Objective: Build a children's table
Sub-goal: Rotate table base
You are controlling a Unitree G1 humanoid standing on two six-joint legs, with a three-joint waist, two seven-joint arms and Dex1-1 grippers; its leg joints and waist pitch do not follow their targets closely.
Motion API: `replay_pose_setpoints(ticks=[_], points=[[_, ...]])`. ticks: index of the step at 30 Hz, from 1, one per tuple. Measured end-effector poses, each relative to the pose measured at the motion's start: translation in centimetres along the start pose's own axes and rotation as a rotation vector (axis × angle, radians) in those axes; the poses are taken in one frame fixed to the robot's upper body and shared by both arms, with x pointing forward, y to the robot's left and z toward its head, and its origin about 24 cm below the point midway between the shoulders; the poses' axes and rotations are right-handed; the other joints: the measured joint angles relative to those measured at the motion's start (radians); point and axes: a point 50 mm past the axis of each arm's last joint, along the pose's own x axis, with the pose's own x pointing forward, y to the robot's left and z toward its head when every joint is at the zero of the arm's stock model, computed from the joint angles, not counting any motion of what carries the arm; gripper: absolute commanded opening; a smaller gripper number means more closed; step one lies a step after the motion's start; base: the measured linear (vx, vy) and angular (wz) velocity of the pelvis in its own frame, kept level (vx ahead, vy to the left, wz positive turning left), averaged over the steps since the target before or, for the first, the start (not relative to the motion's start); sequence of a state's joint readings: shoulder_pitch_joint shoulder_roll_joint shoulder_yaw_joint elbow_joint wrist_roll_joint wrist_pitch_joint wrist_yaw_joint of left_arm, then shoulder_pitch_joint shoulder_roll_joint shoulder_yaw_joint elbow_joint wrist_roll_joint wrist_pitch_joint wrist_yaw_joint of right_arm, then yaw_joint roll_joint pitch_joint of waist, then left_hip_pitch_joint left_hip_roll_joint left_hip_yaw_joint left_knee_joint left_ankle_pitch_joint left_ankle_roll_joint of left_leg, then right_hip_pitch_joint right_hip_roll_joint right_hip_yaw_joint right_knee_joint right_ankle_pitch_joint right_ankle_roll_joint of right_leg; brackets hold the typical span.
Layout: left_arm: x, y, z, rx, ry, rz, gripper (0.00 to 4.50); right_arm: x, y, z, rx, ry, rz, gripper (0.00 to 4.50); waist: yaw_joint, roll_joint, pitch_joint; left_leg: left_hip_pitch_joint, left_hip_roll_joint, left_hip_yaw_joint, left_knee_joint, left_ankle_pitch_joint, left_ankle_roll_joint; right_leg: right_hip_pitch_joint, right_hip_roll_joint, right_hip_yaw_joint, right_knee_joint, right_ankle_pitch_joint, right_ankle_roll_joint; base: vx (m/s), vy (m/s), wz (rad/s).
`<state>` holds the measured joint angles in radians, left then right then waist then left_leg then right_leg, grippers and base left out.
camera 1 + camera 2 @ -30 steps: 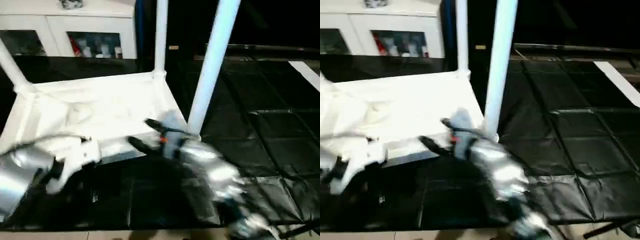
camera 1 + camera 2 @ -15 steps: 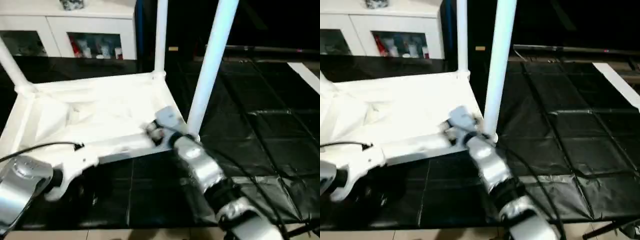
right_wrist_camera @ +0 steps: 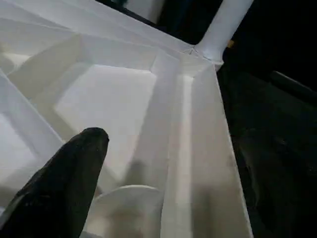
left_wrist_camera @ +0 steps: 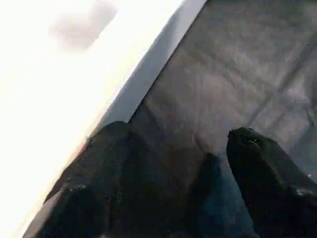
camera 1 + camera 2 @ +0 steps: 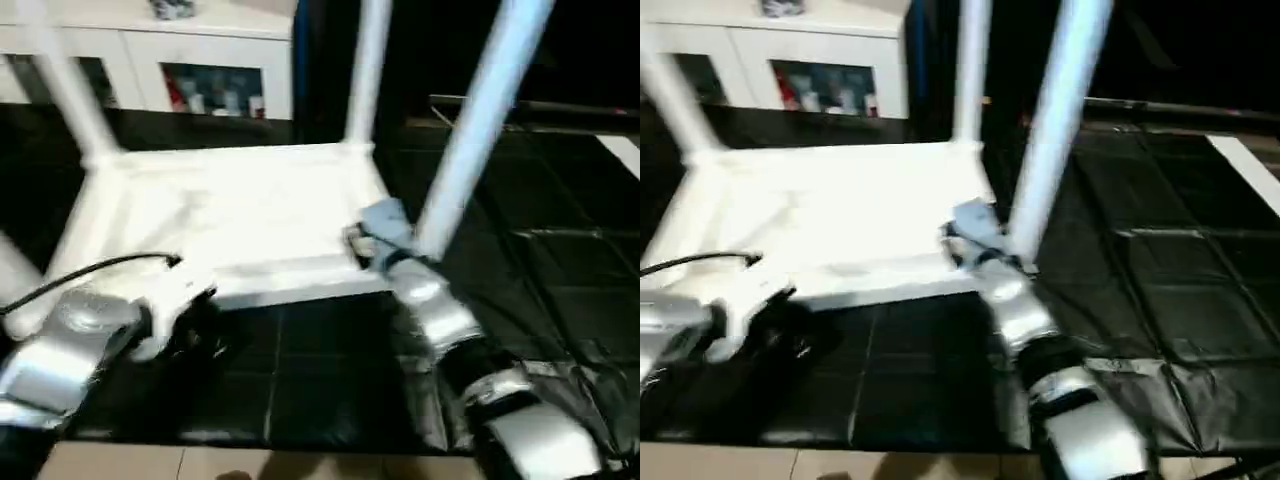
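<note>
Fingers over upturned tabletop

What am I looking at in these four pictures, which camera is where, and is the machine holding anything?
A humanoid robot with two silver arms is assembling a children's table. Two pictures come from its head, looking down; the other two come from cameras on its wrists.

The white plastic rectangular tabletop lies upside down on a black sheet, ribbed underside up. White tubular legs already stand in its corners, such as the near right leg and the far right leg. A white cabinet with glass doors stands behind.

The right gripper is open at the near right corner; its wrist view shows one black finger over the ribs, gripping nothing. The left gripper is open beside the tabletop's near edge, above the sheet, empty.
</note>
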<state>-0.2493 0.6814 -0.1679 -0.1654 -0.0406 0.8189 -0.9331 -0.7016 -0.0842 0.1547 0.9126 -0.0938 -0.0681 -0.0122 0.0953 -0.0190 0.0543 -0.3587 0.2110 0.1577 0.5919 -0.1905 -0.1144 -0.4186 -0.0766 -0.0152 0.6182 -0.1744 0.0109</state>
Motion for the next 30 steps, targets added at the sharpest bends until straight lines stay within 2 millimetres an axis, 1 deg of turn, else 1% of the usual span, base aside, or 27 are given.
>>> replay_pose_setpoints(ticks=[4, 9, 12, 14, 16, 17, 19, 21, 24, 25, 27, 28, 30], points=[[1.2, -0.4, 0.4, -0.011, -0.035, 0.002, 3.58, -0.2, -3.3, -0.9, -0.026, 0.021, -0.077, 4.5, 0.0, 0.0, 0.0, -0.004, 0.0, 0.0, 0.003, 0.0, 0.0, 0.0, 0.0, 0.0, 0.0, 0.0, 0.0, 0.0, 0.0, 0.0], [1.5, -0.4, 0.4, -0.021, -0.055, 0.031, 3.58, -0.6, -6.5, -1.8, -0.045, 0.056, -0.151, 4.5, -0.008, 0.0, 0.0, -0.008, 0.0, -0.001, 0.004, 0.0, 0.001, -0.002, 0.0, -0.001, 0.001, 0.0, 0.0, 0.0, 0.0, 0.0], [1.3, -0.2, -0.9, -0.068, -0.115, 0.095, 3.58, -0.7, -7.3, -1.5, -0.021, 0.02, -0.154, 4.5, -0.014, 0.001, 0.0, -0.009, 0.001, -0.001, 0.004, 0.0, 0.001, -0.002, 0.001, 0.0, 0.002, 0.0, 0.001, 0.0, 0.0, 0.0], [1.1, -0.2, -1.7, -0.121, -0.17, 0.112, 3.58, -0.7, -7.4, -1.3, 0.005, 0.001, -0.137, 4.5, -0.019, 0.001, 0.0, -0.009, 0.001, -0.001, 0.004, 0.0, 0.001, -0.002, 0.001, -0.001, 0.002, 0.0, 0.001, 0.0, 0.0, 0.0], [0.7, -0.6, -2.1, -0.169, -0.234, 0.103, 3.58, -0.7, -7.2, -1.0, 0.037, -0.027, -0.097, 4.5, -0.023, 0.001, 0.0, -0.009, 0.002, -0.001, 0.004, 0.0, 0.001, -0.003, 0.001, -0.001, 0.002, 0.0, 0.001, 0.0, 0.0, 0.0], [0.3, -1.0, -2.3, -0.202, -0.282, 0.09, 3.58, -0.6, -6.6, -0.7, 0.07, -0.056, -0.054, 4.5, -0.03, 0.001, -0.001, -0.009, 0.002, -0.001, 0.004, 0.0, 0.002, -0.002, 0.001, -0.001, 0.002, 0.0, 0.001, 0.0, 0.0, 0.0], [-0.4, -1.6, -2.5, -0.232, -0.324, 0.061, 3.58, -0.6, -5.3, -0.2, 0.117, -0.107, 0.031, 4.5, -0.036, 0.0, -0.001, -0.009, 0.002, -0.001, 0.004, 0.0, 0.002, -0.002, 0.002, -0.001, 0.002, -0.001, 0.001, 0.0, 0.0, 0.0], [-1.3, -2.0, -3.3, -0.235, -0.308, 0.033, 3.58, -1.0, -3.8, 0.0, 0.168, -0.153, 0.136, 4.5, -0.038, -0.001, -0.001, -0.008, 0.004, -0.001, 0.004, 0.0, 0.002, -0.002, 0.003, -0.001, 0.002, -0.001, 0.001, 0.0, 0.0, 0.0], [-2.9, -2.1, -5.6, -0.255, -0.219, 0.032, 3.58, -2.3, -2.2, -0.2, 0.223, -0.202, 0.299, 4.5, -0.038, -0.002, -0.002, -0.008, 0.006, -0.001, 0.004, -0.001, 0.002, -0.002, 0.005, -0.001, 0.0, -0.001, 0.002, 0.0, 0.0, 0.0], [-3.7, -1.9, -6.4, -0.264, -0.191, 0.047, 3.58, -3.1, -1.6, -0.4, 0.237, -0.211, 0.375, 4.5, -0.036, -0.003, -0.001, -0.008, 0.008, -0.001, 0.004, -0.001, 0.002, -0.002, 0.007, -0.002, -0.001, -0.001, 0.002, 0.0, 0.0, 0.0], [-5.1, -0.9, -7.2, -0.28, -0.166, 0.104, 3.58, -4.6, -0.4, -0.9, 0.255, -0.211, 0.51, 4.5, -0.029, -0.005, -0.002, -0.007, 0.01, -0.002, 0.004, -0.001, 0.002, -0.001, 0.009, -0.002, -0.003, -0.001, 0.002, 0.0, 0.0, 0.0], [-6.4, 0.0, -7.4, -0.284, -0.166, 0.167, 3.58, -5.7, 0.3, -1.3, 0.25, -0.204, 0.597, 4.5, -0.024, -0.006, -0.003, -0.007, 0.013, -0.002, 0.004, -0.001, 0.002, 0.0, 0.012, -0.001, -0.005, -0.001, 0.001, 0.0, 0.0, 0.0], [-7.7, 1.4, -7.1, -0.282, -0.187, 0.248, 3.58, -6.6, 0.6, -2.0, 0.252, -0.176, 0.668, 4.5, -0.016, -0.007, -0.004, -0.007, 0.013, -0.002, 0.004, -0.001, 0.002, 0.001, 0.013, 0.001, -0.006, 0.0, 0.001, 0.0, 0.0, 0.0]])
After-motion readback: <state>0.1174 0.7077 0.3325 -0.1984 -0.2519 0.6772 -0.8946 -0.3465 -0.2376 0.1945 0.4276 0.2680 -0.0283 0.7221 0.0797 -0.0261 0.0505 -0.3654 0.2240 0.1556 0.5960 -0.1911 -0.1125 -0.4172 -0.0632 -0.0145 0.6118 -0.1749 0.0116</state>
